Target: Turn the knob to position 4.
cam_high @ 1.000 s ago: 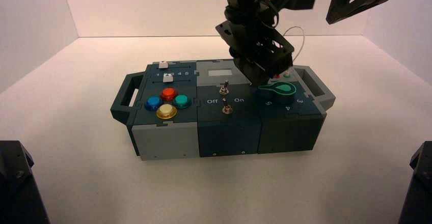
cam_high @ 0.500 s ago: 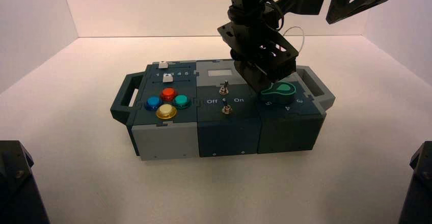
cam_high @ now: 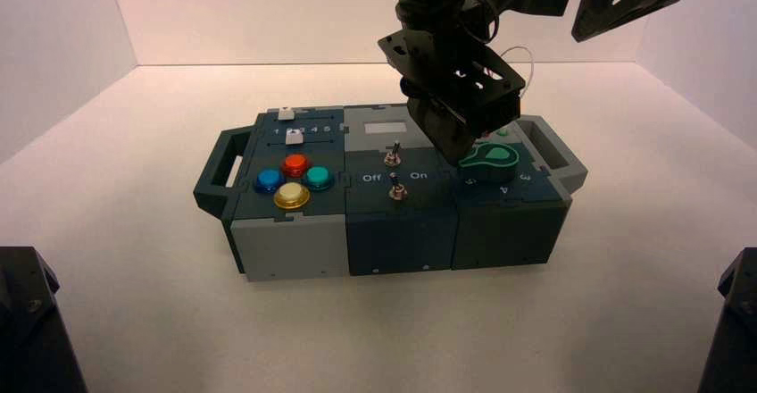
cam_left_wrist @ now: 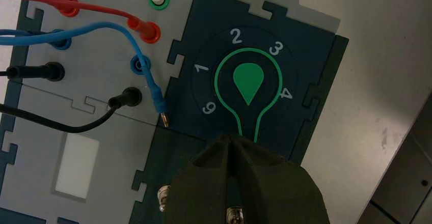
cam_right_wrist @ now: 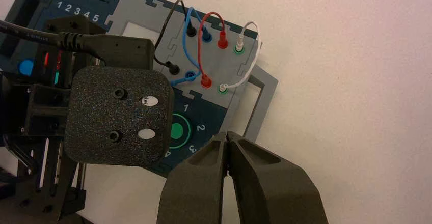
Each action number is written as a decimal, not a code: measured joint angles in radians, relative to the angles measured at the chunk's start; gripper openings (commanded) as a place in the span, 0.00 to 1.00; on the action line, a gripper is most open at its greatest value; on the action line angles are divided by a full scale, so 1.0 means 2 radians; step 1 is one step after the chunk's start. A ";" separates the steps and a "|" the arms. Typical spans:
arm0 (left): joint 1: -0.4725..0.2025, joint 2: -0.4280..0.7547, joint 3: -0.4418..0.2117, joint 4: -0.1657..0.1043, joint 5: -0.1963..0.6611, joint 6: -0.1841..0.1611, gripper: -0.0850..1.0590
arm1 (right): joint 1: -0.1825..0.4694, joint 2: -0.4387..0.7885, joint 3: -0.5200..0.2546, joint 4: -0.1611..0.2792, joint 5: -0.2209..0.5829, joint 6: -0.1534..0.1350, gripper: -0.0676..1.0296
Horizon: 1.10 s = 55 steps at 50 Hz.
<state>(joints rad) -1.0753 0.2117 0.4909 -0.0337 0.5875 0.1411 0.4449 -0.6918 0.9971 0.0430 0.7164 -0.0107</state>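
Note:
The knob (cam_left_wrist: 248, 84) is a dark dial on the box's right module, with a green teardrop pointer. The pointer's tip aims at the gap between the 6 and position 4 (cam_left_wrist: 286, 94); my fingers hide the digit there. In the left wrist view my left gripper (cam_left_wrist: 232, 138) is shut with nothing in it, its tips meeting at the dial's edge over the green outline's tail. From above, the left gripper (cam_high: 462, 141) hangs over the knob (cam_high: 491, 161), with the 4 (cam_high: 505, 190) printed in front. My right gripper (cam_right_wrist: 226, 135) is shut and held high at the back right (cam_high: 625, 0).
Two toggle switches (cam_high: 393, 154) stand in the middle module and coloured push buttons (cam_high: 292, 179) on the left one. Red, blue, black and white wires (cam_left_wrist: 102, 30) are plugged in behind the knob. A handle (cam_high: 553, 147) sticks out at the box's right end.
My left gripper has shifted right and slightly up, over the knob's left side. The knob's pointer lay flat pointing left a second ago; its tail is now under the gripper. The right arm has not moved.

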 measured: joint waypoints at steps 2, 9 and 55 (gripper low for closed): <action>-0.001 0.000 0.000 0.000 0.000 0.000 0.05 | 0.000 0.000 0.000 0.000 -0.001 0.001 0.04; -0.004 0.000 0.000 0.000 0.000 0.000 0.05 | 0.000 0.000 0.000 0.000 -0.001 0.001 0.04; -0.024 0.000 -0.001 -0.002 0.001 0.000 0.05 | -0.014 -0.008 0.000 0.002 0.003 0.001 0.04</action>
<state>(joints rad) -1.1229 0.2117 0.4893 -0.0383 0.5890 0.1411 0.4172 -0.7072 0.9971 0.0476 0.7225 -0.0092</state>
